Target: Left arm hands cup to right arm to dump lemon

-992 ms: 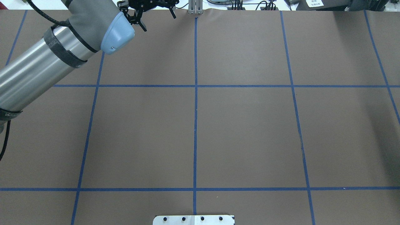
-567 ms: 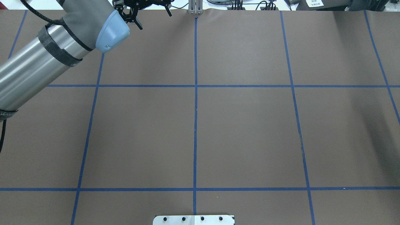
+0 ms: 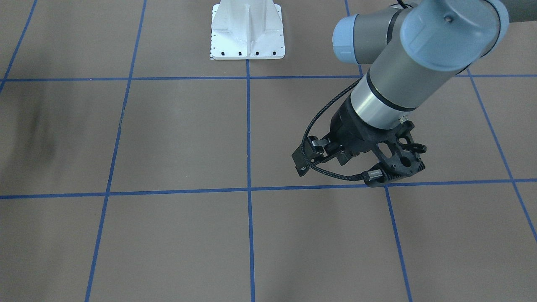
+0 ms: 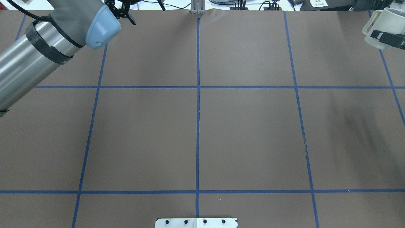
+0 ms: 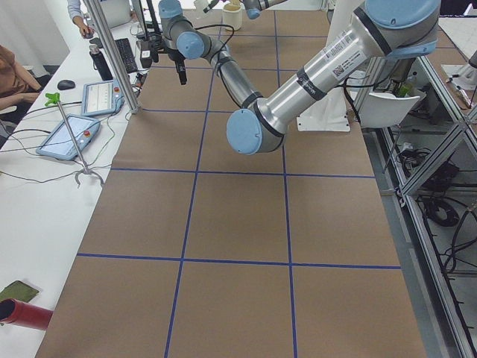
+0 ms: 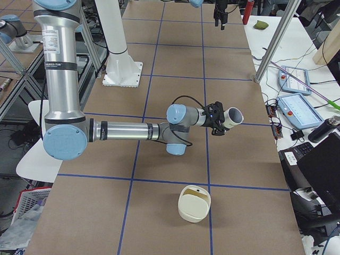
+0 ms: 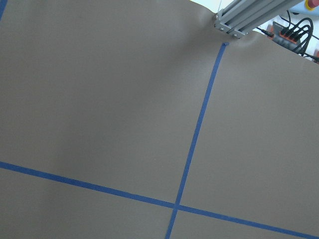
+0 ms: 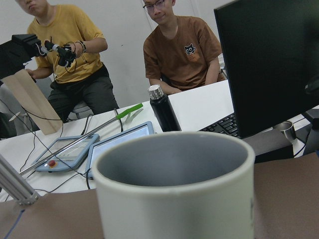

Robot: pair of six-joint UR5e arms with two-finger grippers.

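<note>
Cup (image 6: 234,115) sits tipped sideways in the right hand (image 6: 219,120), arm (image 6: 125,130) stretched level.

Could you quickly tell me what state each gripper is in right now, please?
Left gripper: open, holding nothing.
Right gripper: closed on the cup.

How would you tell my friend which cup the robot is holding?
Look at the brown table with blue tape lines, then the right arm stretched low across it. The cup sits in the right gripper at its tip, white, grey inside, lifted and tilted; the cream tub stands on the table, untouched.
</note>
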